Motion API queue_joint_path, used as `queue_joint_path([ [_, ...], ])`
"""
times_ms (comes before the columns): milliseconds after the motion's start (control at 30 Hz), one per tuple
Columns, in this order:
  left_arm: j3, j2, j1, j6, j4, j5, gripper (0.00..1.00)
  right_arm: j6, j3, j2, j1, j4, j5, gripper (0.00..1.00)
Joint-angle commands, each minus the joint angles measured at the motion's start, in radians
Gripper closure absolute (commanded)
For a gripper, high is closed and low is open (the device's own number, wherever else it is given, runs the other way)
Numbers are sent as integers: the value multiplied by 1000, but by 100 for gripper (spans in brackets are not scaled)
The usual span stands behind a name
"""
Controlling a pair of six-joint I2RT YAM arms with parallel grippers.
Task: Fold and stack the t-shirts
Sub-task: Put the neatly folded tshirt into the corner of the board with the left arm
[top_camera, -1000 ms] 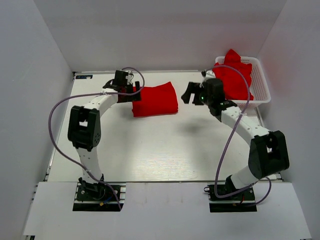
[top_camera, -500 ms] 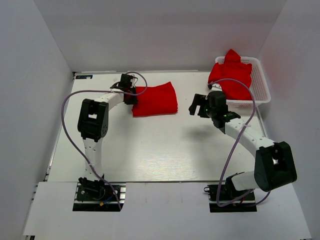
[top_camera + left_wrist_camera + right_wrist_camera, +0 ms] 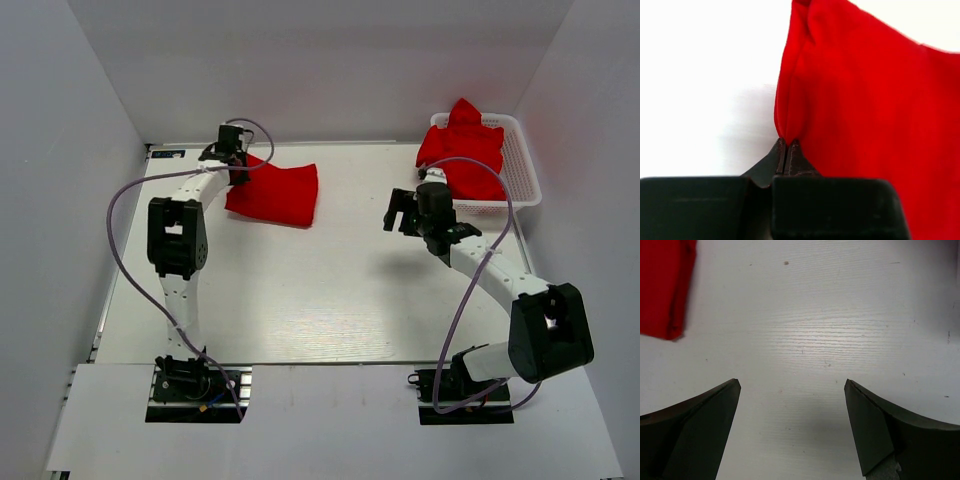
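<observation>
A folded red t-shirt (image 3: 277, 194) lies on the white table at the back left. My left gripper (image 3: 240, 172) is shut on its left edge; in the left wrist view the fingertips (image 3: 788, 143) pinch a fold of the red fabric (image 3: 870, 110). More red t-shirts (image 3: 465, 150) are heaped in the white basket (image 3: 527, 165) at the back right. My right gripper (image 3: 400, 213) hovers open over bare table left of the basket, with nothing between its fingers (image 3: 792, 385). A corner of the folded t-shirt (image 3: 665, 290) shows at the top left of the right wrist view.
White walls close in the table on the left, back and right. The basket stands against the right wall. Both arms' purple cables loop out beside them.
My left gripper has shut on the folded t-shirt's edge and dragged it left, turning it slightly. My right arm shifted a little right and toward the front, then held still.
</observation>
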Motion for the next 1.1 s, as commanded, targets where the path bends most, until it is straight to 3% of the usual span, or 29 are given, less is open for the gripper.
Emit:
queue_joint_path([
  [0,71,-19,67,89,-24,-72,100,-17,55,34,-5,15,31,9],
  [367,298,105,203,337,16,-146,100,-17,155,132,-2,-25,31,9],
  [533,321,140,240,409,92,-146,100,-10,174,165,-2,-36,38,9],
  [733,471,241,278,437,99,-193,100,-7,227,211,-3,-56,35,9],
  [1067,481,251,326,446,154,-215,100,-8,312,266,-2,-103,21,9],
])
